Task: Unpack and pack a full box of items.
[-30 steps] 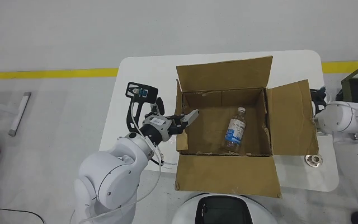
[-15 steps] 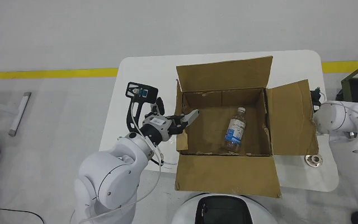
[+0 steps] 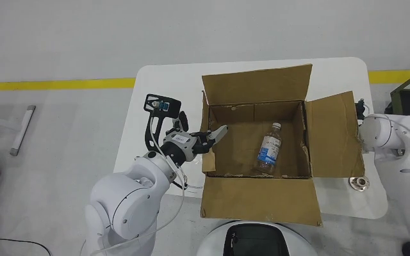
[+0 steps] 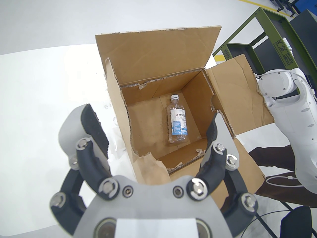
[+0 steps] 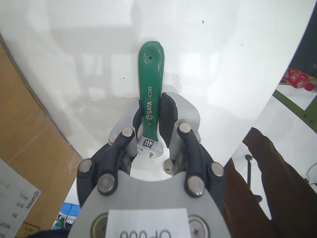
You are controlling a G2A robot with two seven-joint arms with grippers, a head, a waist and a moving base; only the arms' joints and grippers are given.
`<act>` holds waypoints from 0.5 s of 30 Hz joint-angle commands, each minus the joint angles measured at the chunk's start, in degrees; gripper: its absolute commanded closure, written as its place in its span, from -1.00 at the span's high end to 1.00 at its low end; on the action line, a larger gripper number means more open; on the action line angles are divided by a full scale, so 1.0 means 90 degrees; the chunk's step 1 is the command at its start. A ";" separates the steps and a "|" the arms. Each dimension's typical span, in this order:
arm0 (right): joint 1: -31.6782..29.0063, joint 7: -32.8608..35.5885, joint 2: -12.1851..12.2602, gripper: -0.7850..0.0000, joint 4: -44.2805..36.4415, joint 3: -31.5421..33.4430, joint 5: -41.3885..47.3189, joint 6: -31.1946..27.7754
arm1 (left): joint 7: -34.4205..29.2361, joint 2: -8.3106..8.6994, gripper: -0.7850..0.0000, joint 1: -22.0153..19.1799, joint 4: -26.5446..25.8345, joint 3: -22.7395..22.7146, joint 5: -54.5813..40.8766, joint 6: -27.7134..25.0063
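An open cardboard box (image 3: 256,83) stands on the white table with its flaps spread out. A clear bottle (image 3: 270,148) with a blue-and-white label lies on the box floor, right of middle. My left gripper (image 3: 218,134) hovers open at the box's left wall, nothing between its fingers. From the left wrist, the bottle (image 4: 177,122) shows beyond the open gripper (image 4: 151,115). My right arm (image 3: 381,134) sits beside the right flap. The right gripper (image 5: 152,105) is closing on a wrench (image 5: 150,75) with a green handle, low over the bare tabletop.
A small round metal part (image 3: 360,183) lies on the table by the box's front right corner. A green metal frame (image 4: 272,33) stands off the table's right side. The table's left strip, under the left arm, has free room.
The right arm has shifted slightly at the table's right edge. The left arm, the box and the bottle have stayed put.
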 commanded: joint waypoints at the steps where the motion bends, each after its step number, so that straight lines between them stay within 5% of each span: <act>1: 0.0015 0.0000 0.0002 -1.00 -0.0010 -0.0004 0.0003 0.0000 | 0.0000 0.0000 1.00 0.0000 0.0000 0.0000 0.0000 0.0000; 15: -0.0005 -0.0149 0.0081 -1.00 -0.0494 0.0829 0.0654 0.0134 | 0.0000 0.0000 1.00 0.0000 0.0000 0.0000 0.0000 0.0000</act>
